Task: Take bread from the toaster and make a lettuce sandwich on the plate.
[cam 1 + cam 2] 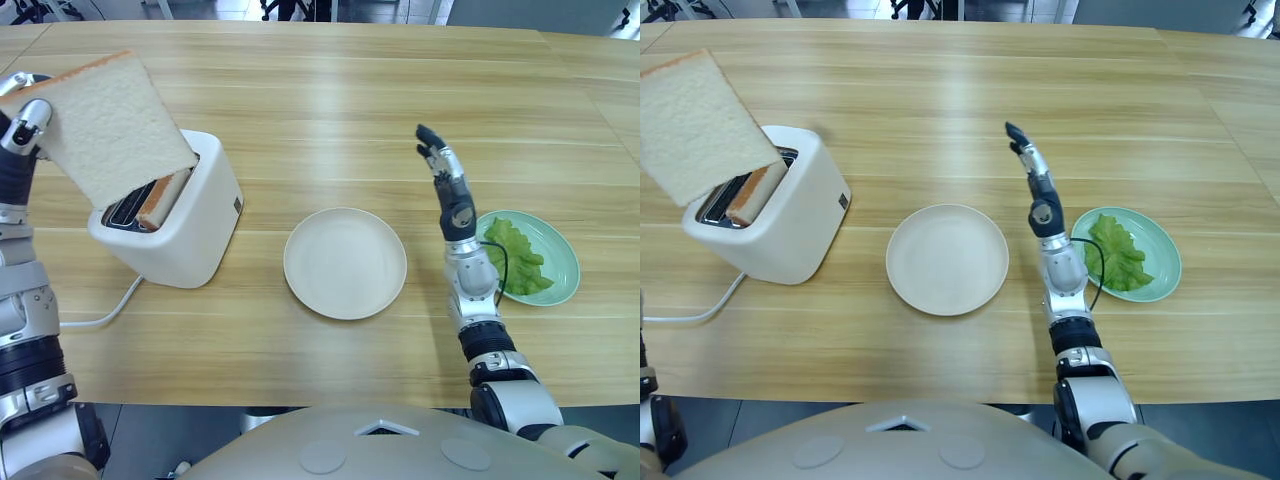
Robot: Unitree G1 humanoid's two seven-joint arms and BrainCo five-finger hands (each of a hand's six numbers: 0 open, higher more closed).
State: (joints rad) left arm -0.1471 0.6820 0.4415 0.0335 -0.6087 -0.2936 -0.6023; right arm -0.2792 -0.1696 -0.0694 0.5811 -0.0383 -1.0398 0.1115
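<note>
A white square bread slice [110, 125] tilts above the white toaster [185, 225], left of the round cream plate [345, 263]. Leafy green lettuce [520, 255] lies right of it.

No legible txt, labels or nos.

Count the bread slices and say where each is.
2. One slice is held in the left hand above the toaster; the second slice sits in a toaster slot. The raised slice hides part of the slots, so more may be hidden.
</note>
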